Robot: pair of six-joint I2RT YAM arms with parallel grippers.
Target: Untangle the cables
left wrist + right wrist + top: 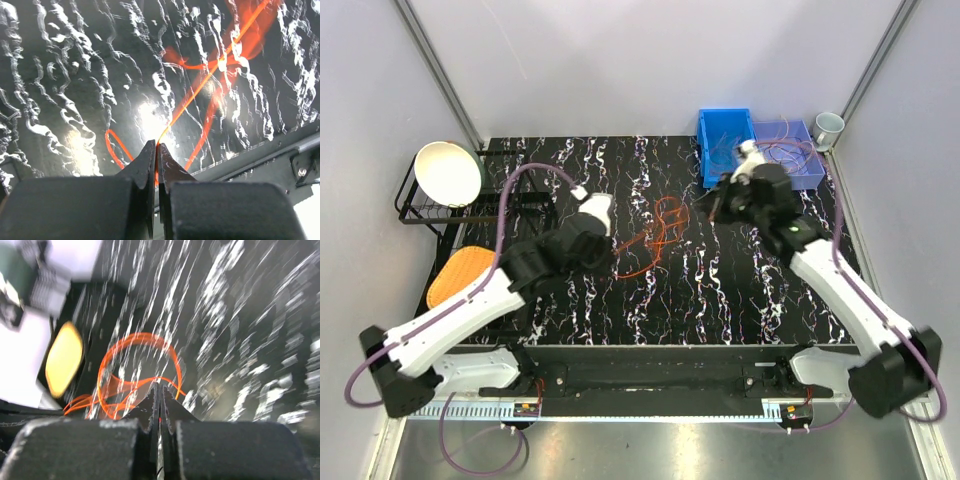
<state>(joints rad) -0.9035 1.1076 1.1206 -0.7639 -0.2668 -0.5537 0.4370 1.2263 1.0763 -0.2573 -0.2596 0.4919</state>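
Since only the left end effector (pixel 156 146) pinches the orange cable (pixel 200 86), pulling could cinch its loops; it might slip.

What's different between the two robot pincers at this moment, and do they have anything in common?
The left pincer sits at the near-left end of the orange cable; the right pincer is at its far-right side. A straight, tight strand leads away from the left pincer, while a round loop curls just ahead of the right pincer. Both are shut, only the left one pinching that cable.
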